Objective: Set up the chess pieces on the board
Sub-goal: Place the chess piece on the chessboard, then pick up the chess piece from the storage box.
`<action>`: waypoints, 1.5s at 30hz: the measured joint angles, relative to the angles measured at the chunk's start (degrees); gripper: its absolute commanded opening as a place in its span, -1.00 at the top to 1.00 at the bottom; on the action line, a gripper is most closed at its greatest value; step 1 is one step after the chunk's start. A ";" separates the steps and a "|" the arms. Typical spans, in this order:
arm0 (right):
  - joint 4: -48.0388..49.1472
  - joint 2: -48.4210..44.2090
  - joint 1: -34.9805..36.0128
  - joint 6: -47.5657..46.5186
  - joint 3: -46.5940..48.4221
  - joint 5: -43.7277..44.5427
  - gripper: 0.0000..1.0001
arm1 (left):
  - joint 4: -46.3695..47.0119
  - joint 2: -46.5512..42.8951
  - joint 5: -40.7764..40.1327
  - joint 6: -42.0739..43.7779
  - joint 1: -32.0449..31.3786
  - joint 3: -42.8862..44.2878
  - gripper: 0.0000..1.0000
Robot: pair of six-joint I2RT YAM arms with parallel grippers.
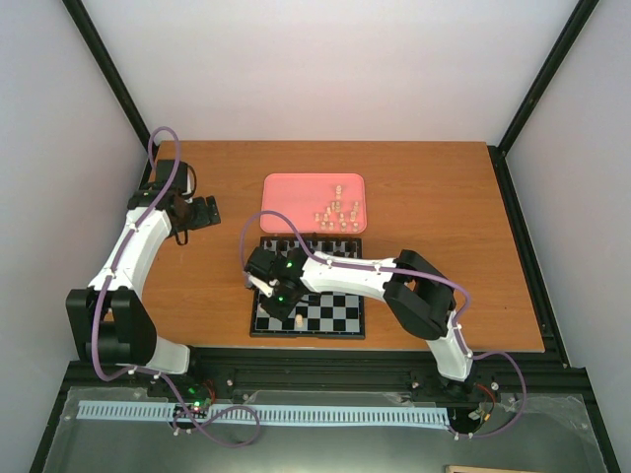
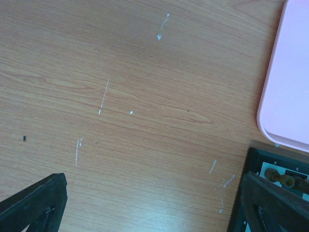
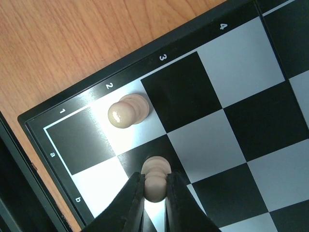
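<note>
several cream pieces (image 1: 338, 214), maybe ten, in pink tray (image 1: 291, 197)

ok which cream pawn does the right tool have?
The lower pawn, pinched in the right tool over a black square; the other pawn stands free beside label 2.

We get bright, even, diffuse light in the top view. The white walls (image 1: 296, 69) are slightly washed, with only soft shadows under the arms (image 1: 355, 276) on the table (image 1: 434, 197). The pink tray (image 1: 296, 192) glows, near overexposed, and the pieces (image 1: 338, 215) on it are too small and soft to resolve.

Left wrist view: wood grain sharp, tray pale and washed, cool bluish cast toward the bottom, left gripper fingers (image 2: 36, 205) dark and blurred in the corners.

Right wrist view: strong glare on the board (image 3: 231, 111) around the standing pawn (image 3: 126, 111), hot spot on its head. The right gripper fingers (image 3: 128, 208) and held pawn (image 3: 155, 181) are soft; the numerals (image 3: 162, 58) are crisp.
</note>
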 measured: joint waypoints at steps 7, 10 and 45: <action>-0.39 0.00 -0.02 -0.31 -0.09 -0.26 0.37 | 0.00 0.00 -0.13 0.00 0.00 -0.02 -0.99; -0.87 0.00 -0.04 -0.85 -0.31 -0.44 0.28 | 0.00 0.00 -0.33 0.02 0.00 0.00 -1.00; -7.65 10.38 -28.33 -2.62 35.71 2.21 0.12 | -0.07 0.57 0.28 -0.04 0.00 0.26 -0.99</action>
